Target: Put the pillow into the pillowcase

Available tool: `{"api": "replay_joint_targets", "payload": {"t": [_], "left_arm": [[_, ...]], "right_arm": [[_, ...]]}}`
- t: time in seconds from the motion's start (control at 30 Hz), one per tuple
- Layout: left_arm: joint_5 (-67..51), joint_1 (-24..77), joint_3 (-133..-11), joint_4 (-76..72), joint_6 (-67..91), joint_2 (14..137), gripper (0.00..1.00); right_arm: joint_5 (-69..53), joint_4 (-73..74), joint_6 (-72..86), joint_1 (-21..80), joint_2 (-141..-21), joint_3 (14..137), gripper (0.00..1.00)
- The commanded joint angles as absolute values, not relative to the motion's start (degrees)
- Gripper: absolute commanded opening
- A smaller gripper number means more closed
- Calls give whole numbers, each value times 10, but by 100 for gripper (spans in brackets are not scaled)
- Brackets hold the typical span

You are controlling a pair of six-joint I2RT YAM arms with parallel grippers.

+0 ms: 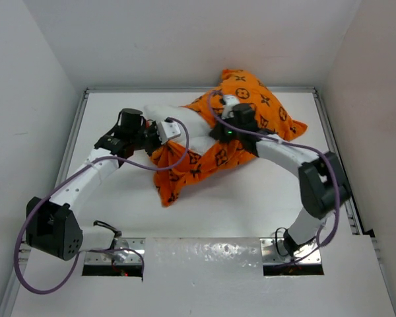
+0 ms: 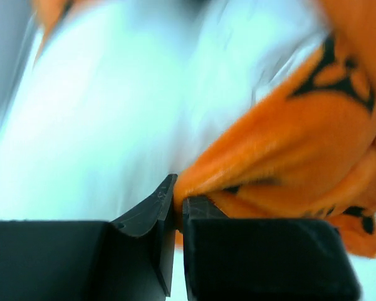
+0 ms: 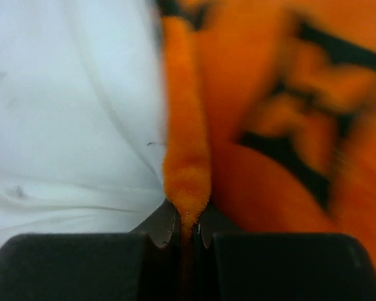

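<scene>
So that the case [image 1: 257, 99] can be pulled over the pillow [image 1: 197, 125], half inside it on the table [image 1: 251, 198], the left gripper [image 2: 177, 200] and right gripper [image 3: 187, 222] both pinch its cloth tight

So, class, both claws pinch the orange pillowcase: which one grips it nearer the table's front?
The left claw, on the pillowcase's front lip. The right claw pinches the edge farther back, beside the white pillow.

White arms [image 1: 86, 178], black joints [image 1: 53, 228], purple cables [image 1: 17, 263]
</scene>
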State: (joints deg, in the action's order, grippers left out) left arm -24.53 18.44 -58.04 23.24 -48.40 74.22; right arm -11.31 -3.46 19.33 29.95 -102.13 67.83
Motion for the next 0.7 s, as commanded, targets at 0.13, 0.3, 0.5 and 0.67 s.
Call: {"api": "replay_joint_targets", "payload": {"t": [0.13, 0.3, 0.5, 0.67], "left_arm": [[-218, 141, -634, 238, -529, 680, 0], [-188, 136, -633, 305, -562, 674, 0], [-195, 133, -553, 396, -642, 711, 6], [-212, 133, -590, 421, -576, 813, 39]], "right_arm": [[66, 119, 206, 199, -905, 538, 0], [102, 138, 217, 197, -873, 486, 0], [-15, 46, 274, 199, -881, 436, 0], [-35, 13, 305, 228, -899, 442, 0]]}}
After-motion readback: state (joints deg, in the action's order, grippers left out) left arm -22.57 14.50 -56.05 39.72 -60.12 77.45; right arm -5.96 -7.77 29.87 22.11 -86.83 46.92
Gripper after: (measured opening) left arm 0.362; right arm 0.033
